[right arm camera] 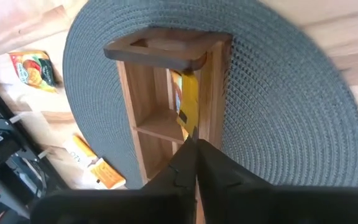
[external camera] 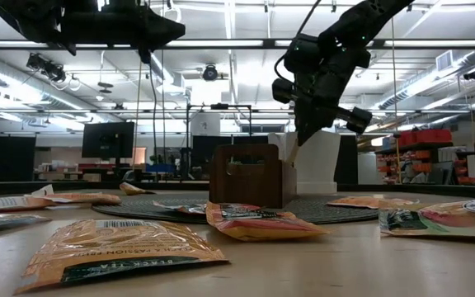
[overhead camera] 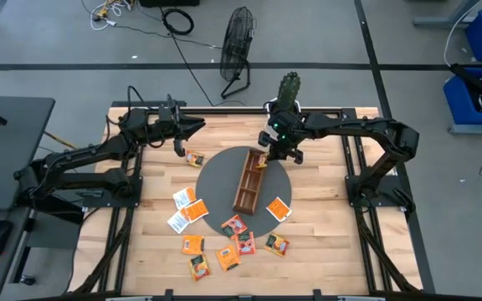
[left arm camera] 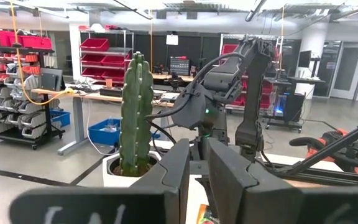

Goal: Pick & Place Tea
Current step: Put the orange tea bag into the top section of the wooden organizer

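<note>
Tea sachets (overhead camera: 216,238) lie scattered on the tabletop (overhead camera: 325,234) near the round grey mat (overhead camera: 220,171). One orange sachet (right arm camera: 187,106) hangs in the end compartment of the wooden tray (overhead camera: 248,180), pinched at its edge by the right gripper (right arm camera: 194,146) jaws. The left gripper (overhead camera: 192,127) hovers near the tabletop's far-left corner, jaws nearly together, holding nothing.
</note>
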`<action>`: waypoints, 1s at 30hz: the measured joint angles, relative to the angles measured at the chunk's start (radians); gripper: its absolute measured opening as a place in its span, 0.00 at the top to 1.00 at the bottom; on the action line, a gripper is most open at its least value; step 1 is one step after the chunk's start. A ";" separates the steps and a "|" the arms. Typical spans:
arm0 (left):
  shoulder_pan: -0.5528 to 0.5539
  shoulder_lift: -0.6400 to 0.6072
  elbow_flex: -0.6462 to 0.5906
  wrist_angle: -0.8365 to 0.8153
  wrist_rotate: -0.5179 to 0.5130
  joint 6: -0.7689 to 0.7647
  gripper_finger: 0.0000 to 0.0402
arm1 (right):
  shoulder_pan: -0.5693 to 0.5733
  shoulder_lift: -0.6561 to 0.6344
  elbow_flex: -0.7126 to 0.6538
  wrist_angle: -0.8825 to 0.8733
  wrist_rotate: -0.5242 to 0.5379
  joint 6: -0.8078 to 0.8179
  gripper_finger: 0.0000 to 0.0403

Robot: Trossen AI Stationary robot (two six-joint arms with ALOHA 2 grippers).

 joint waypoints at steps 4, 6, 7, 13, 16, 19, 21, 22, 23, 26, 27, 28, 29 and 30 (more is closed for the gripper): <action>0.000 0.000 0.000 0.000 0.000 0.000 0.85 | 0.000 0.000 0.000 -0.013 0.001 -0.012 0.90; 0.000 0.000 0.000 0.001 0.000 0.001 0.85 | 0.000 0.000 0.000 -0.027 0.001 -0.016 0.87; 0.000 0.000 0.000 0.000 0.000 0.000 0.85 | 0.000 0.000 0.000 -0.030 0.001 -0.019 0.85; 0.000 0.000 0.000 0.000 0.000 0.000 0.85 | 0.001 -0.002 0.000 -0.029 -0.001 -0.051 0.72; 0.000 0.000 0.000 -0.003 0.000 -0.001 0.85 | 0.010 -0.014 0.000 -0.025 0.006 -0.112 0.66; 0.000 0.000 0.000 -0.022 0.000 -0.001 0.85 | 0.036 -0.031 0.000 -0.014 0.033 -0.167 0.62; 0.000 0.000 0.000 -0.044 0.000 -0.001 0.85 | 0.060 -0.041 0.000 -0.014 0.054 -0.206 0.61; 0.000 0.000 0.000 -0.058 0.000 -0.001 0.85 | 0.073 -0.045 0.000 -0.015 0.066 -0.222 0.60; 0.000 0.000 0.000 -0.071 0.000 -0.001 0.85 | 0.089 -0.049 0.000 -0.018 0.078 -0.232 0.60; 0.000 0.000 0.000 -0.112 0.000 -0.002 0.85 | 0.137 -0.054 0.000 -0.016 0.125 -0.267 0.60; 0.000 0.000 0.000 -0.125 0.000 -0.001 0.85 | 0.154 -0.056 0.000 -0.016 0.142 -0.273 0.60; 0.000 0.000 0.000 -0.135 0.000 -0.001 0.85 | 0.171 -0.056 0.000 -0.015 0.155 -0.278 0.60; 0.000 0.000 0.000 -0.149 0.000 -0.002 0.85 | 0.188 -0.056 0.000 -0.015 0.170 -0.283 0.60; 0.000 0.000 0.000 -0.165 0.000 -0.006 0.85 | 0.205 -0.056 0.000 -0.016 0.185 -0.289 0.60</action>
